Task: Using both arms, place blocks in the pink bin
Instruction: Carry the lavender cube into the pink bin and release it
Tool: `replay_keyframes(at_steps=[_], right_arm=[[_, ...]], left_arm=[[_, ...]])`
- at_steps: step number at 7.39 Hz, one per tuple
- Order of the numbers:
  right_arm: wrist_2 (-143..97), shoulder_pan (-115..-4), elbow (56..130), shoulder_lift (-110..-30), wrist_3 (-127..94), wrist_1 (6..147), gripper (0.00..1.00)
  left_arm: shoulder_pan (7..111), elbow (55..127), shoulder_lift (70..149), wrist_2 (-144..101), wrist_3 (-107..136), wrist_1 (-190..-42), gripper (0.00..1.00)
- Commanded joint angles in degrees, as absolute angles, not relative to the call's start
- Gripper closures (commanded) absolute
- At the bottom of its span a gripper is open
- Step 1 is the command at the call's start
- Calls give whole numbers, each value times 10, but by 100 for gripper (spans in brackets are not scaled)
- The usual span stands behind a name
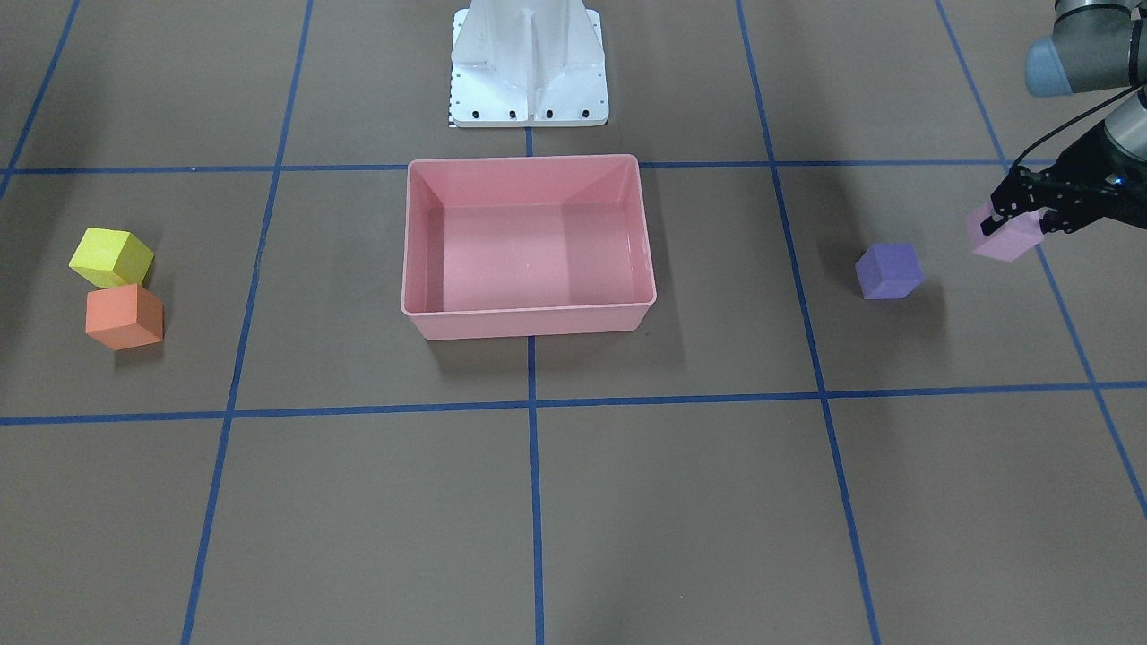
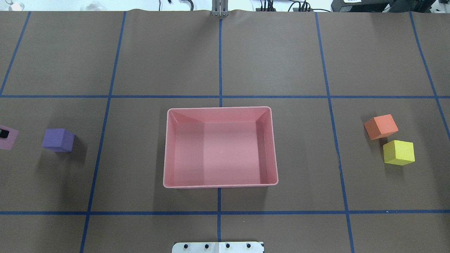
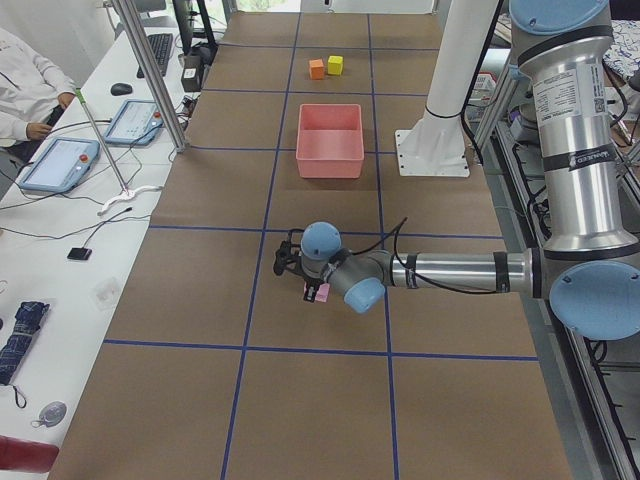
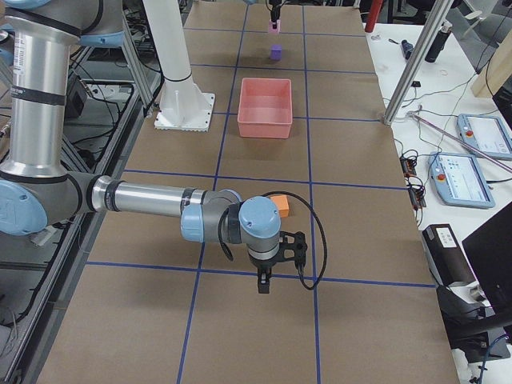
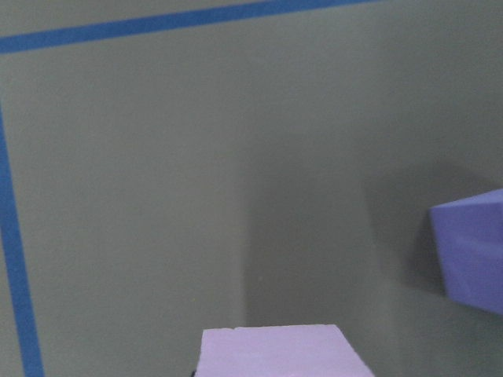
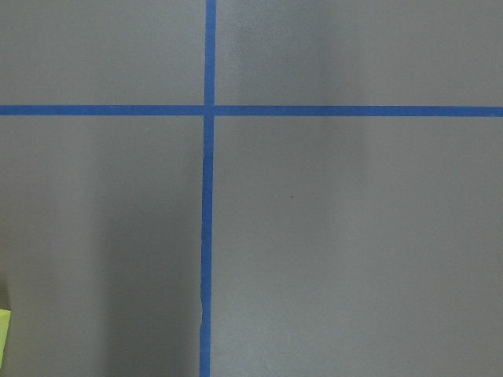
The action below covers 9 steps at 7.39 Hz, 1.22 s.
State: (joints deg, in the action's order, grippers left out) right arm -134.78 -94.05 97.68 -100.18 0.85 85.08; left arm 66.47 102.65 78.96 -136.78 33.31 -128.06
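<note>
Fingers [image 1: 989, 222] grip a matte, light pink cube [image 1: 1011, 244].

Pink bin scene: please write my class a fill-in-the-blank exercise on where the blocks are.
The number of blocks inside the pink bin is ____.
The left end effector grips a block coloured light ____.
The yellow block sits beside the ____ one.
The purple block lies on the robot's ____ side of the bin.
Missing words: zero, pink, orange, left.

Brown table [image 2: 281, 52] gridded with blue tape [image 2: 220, 63]; white bench [image 3: 60, 250] alongside.
</note>
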Motion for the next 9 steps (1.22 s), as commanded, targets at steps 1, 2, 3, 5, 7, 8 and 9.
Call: replay_keyframes(at_steps=[1,2,3,5,7,8,9], right_arm=[[-1367,-933,978,-998,5,851,0],[-1380,-926,978,-995,3,850,0],[-1381,-913,991,-992,-31,850,0],[-1378,-871,1027,-984,-113,850,0],[-1369,-826,1028,-949,-162,849,0],[-1362,-802,1032,-939,-164,848,0],[-1354,-773,1032,-934,-166,806,0]], left_arm=[[665,1148,870,-1372,448,-1152,78],[641,1152,921,-1374,529,-1151,78],[586,1155,985,-1366,632,-1150,78],[438,1152,1120,-1274,828,-1149,78],[290,1140,1169,-1114,879,-1145,76],[240,1118,1214,-1054,899,-1108,73],[204,1088,1263,-1013,905,-1075,23]])
